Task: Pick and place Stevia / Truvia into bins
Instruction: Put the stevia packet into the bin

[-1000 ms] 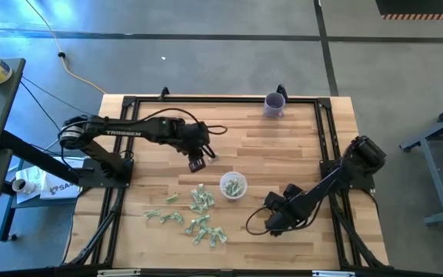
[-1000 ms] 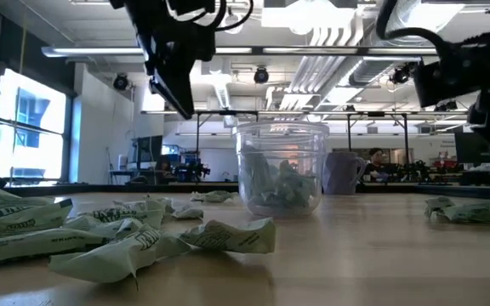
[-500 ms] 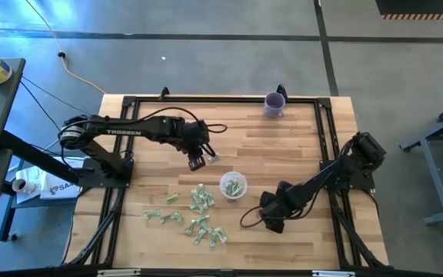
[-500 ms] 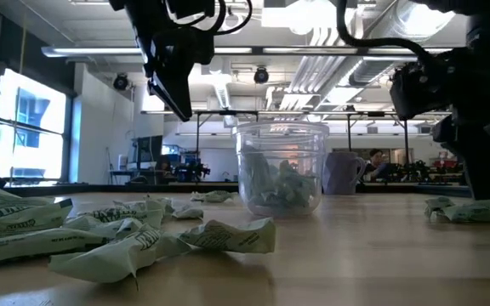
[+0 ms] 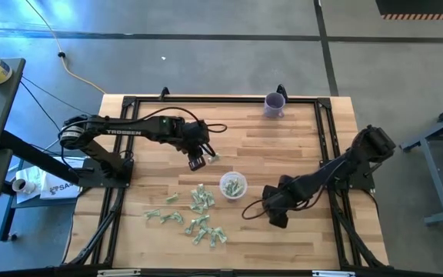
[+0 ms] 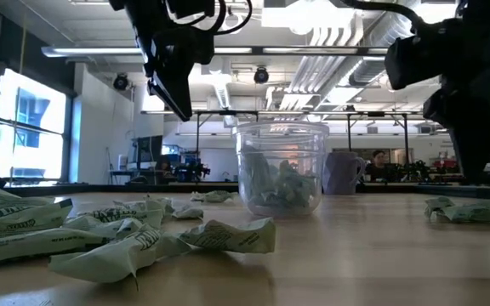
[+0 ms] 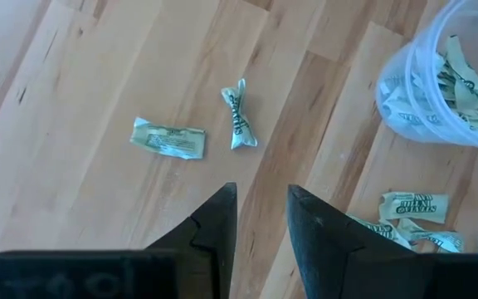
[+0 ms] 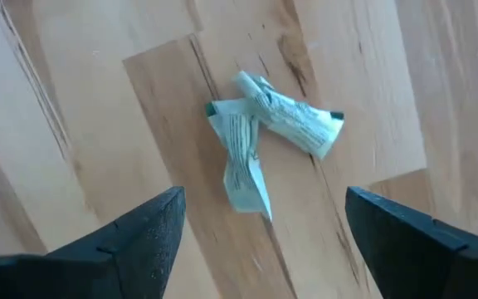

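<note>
The clear cup [image 5: 233,185] [image 6: 281,170] [image 7: 438,91] stands upright on the table with several pale green sachets inside. A loose pile of sachets [image 5: 197,212] [image 6: 100,234] lies flat on the wood toward the near edge. My left gripper [image 5: 197,161] [image 7: 261,208] hovers above the table left of the cup, open by a narrow gap, over two single sachets [image 7: 168,138] [image 7: 239,120]. My right gripper [image 5: 276,215] [image 8: 264,220] is wide open, pointing down over two crossed sachets [image 8: 264,137] [image 6: 475,210] right of the cup.
A purple cup [image 5: 274,104] [image 6: 344,172] stands near the far edge, apart from everything else. Black frame rails [image 5: 221,98] border the table. Bare wood lies between the clear cup and the purple cup. A person shows far off in the room behind.
My right gripper has risen slightly over the two sachets right of the cup, while its arm has swung out toward the table's right edge. Its fingers now stand on either side of those sachets.
</note>
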{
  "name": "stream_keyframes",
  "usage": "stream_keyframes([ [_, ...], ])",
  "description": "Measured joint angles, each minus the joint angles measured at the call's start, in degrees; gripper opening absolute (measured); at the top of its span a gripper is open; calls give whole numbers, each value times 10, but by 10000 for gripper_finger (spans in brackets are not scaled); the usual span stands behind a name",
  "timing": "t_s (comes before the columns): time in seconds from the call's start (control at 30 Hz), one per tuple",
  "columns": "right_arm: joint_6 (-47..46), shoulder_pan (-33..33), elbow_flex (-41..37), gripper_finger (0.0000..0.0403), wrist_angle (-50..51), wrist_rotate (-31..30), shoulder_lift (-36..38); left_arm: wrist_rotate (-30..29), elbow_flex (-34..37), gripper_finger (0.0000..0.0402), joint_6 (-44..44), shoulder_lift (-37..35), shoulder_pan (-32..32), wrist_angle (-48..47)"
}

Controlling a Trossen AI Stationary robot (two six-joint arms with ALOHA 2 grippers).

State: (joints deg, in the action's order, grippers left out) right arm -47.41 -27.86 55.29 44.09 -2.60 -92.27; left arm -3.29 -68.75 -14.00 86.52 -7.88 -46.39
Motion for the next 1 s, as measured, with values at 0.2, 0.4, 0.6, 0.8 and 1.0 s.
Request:
stream_keyframes([
  [0.2, 45, 29, 0, 321, -20, 21, -23, 0, 0, 140, 0, 0, 0, 0],
  [0.4, 62, 46, 0, 318, -50, 73, -52, -1, 0, 140, 0, 0, 0, -2],
  [0.6, 54, 38, 0, 291, -58, 86, -60, -3, 0, 140, 0, 0, 0, -5],
  [0.8, 7, 37, 0, 232, -59, 74, -60, -3, 0, 140, 2, 0, 0, -5],
  [1.0, -32, 34, 1, 148, -28, 70, -60, -3, 0, 140, 2, 0, 0, -5],
])
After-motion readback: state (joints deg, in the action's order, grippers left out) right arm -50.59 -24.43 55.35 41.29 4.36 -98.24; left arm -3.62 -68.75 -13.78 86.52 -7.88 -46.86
